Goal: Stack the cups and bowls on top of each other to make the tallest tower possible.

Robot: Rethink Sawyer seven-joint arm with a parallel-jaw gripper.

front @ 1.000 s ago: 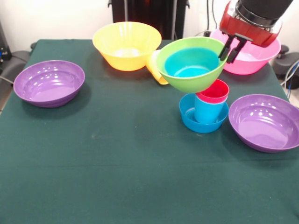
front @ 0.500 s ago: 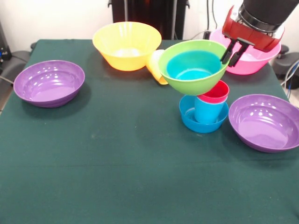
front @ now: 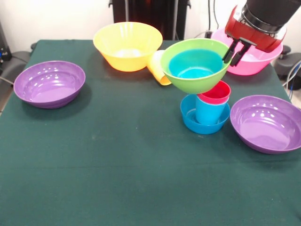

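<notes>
My gripper (front: 233,52) is shut on the right rim of the lime green bowl (front: 195,84), which hangs tilted in the air. A small blue bowl (front: 192,64) is nested inside it. Just below and slightly right stands the tower: a small blue bowl (front: 190,121) on the table, a blue cup (front: 209,113) upright in it, and a red cup (front: 215,92) nested in the blue cup. The green bowl's underside is close to the red cup's rim; I cannot tell if they touch. A yellow-orange cup (front: 155,65) lies on its side behind the green bowl.
A large orange-yellow bowl (front: 127,44) stands at the back, a pink bowl (front: 256,62) at the back right behind my gripper. One purple bowl (front: 49,84) sits at the left, another (front: 268,123) at the right beside the tower.
The gripper has carried the green bowl a little to the right and slightly downward, closer over the red cup. Everything else has stayed put.
</notes>
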